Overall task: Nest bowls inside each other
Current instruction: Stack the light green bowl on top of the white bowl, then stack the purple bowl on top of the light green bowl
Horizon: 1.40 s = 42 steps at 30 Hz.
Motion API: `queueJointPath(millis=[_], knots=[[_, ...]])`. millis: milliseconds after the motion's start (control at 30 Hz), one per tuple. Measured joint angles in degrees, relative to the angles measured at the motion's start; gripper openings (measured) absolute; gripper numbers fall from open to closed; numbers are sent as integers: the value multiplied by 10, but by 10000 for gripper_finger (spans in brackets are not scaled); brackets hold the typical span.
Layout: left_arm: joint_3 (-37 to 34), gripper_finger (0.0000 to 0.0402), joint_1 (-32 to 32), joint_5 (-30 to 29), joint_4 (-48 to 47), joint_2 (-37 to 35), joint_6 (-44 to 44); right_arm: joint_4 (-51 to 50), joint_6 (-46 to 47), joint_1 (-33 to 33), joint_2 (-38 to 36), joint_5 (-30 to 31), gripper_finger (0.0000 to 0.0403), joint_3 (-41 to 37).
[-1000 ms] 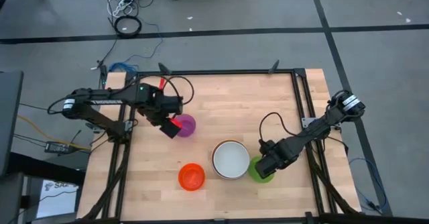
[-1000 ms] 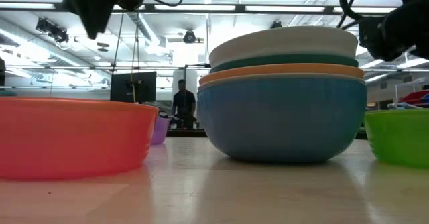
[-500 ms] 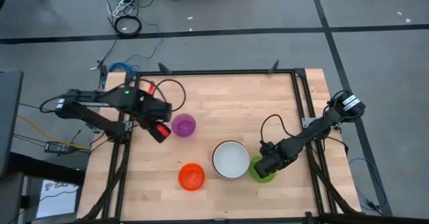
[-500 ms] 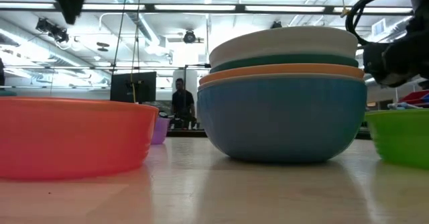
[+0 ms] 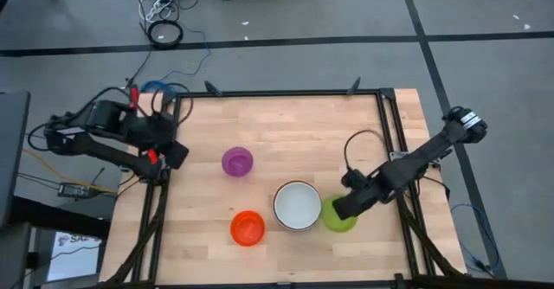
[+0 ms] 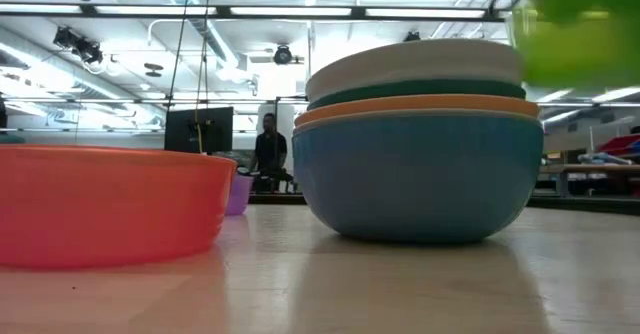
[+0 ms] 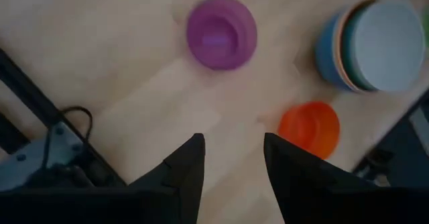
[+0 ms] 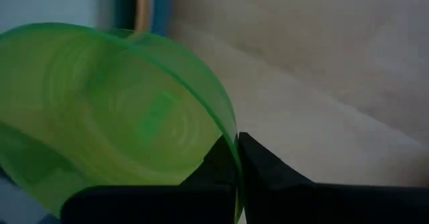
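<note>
A green bowl (image 5: 339,219) hangs in the air right of a stack of bowls (image 5: 297,205), white on top and blue at the bottom; my right gripper (image 8: 236,158) is shut on it. In the low view the green bowl (image 6: 580,29) shows blurred, above table level. A purple bowl (image 5: 237,161) and a red-orange bowl (image 5: 248,227) rest on their bases on the table. My left gripper (image 7: 231,158) stands open and holds nothing, high near the table's left edge (image 5: 173,155). My right gripper pinches the green bowl's rim (image 8: 224,133) on the side away from the stack, one finger (image 8: 268,170) outside the wall and one inside. The fingers come steeply from above. The bowl is lifted clear of the table.
A black frame rail (image 5: 385,142) runs along the table's right side and another (image 5: 160,202) along its left. Bare wood lies between the purple bowl and the table's far edge. In the low view a person (image 6: 268,154) stands far off in the room.
My right gripper has risen with the green bowl, which stood on the table and now hangs clear of it beside the stack. My left gripper has drawn back from the purple bowl toward the table's left edge and upward; the purple bowl has stayed in place.
</note>
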Motion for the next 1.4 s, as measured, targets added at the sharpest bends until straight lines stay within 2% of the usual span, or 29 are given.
queueJointPath(millis=[133, 233, 367, 500, 600, 800, 933, 1000, 1200, 1400], knots=[[-36, 163, 0, -32, 3, -21, -4, -112, -18, -10, -7, 8, 0, 68], [-84, 163, 0, -33, 41, -28, -2, -124, -45, -21, -6, 19, 0, 109], [-165, 163, 0, 3, 168, -32, 3, -92, -102, -52, 20, 53, 0, 152], [-238, 163, 0, 39, 322, -26, -2, -67, -192, -93, 71, 58, 0, 191], [-269, 163, 0, 55, 384, -11, -16, -71, -257, -120, 110, 57, 0, 216], [-279, 163, 0, 76, 399, 17, -21, -70, -350, -158, 164, 29, 0, 248], [-279, 163, 0, 82, 426, 18, -22, -51, -403, -173, 184, -31, 6, 254], [-279, 163, 0, 82, 453, 18, -28, -40, -415, -176, 190, -53, 20, 254], [-278, 163, 0, 80, 516, 18, -30, -36, -413, -178, 195, -66, 78, 254], [-278, 163, 1, 71, 511, 18, -30, -38, -412, -178, 195, -66, 117, 254]])
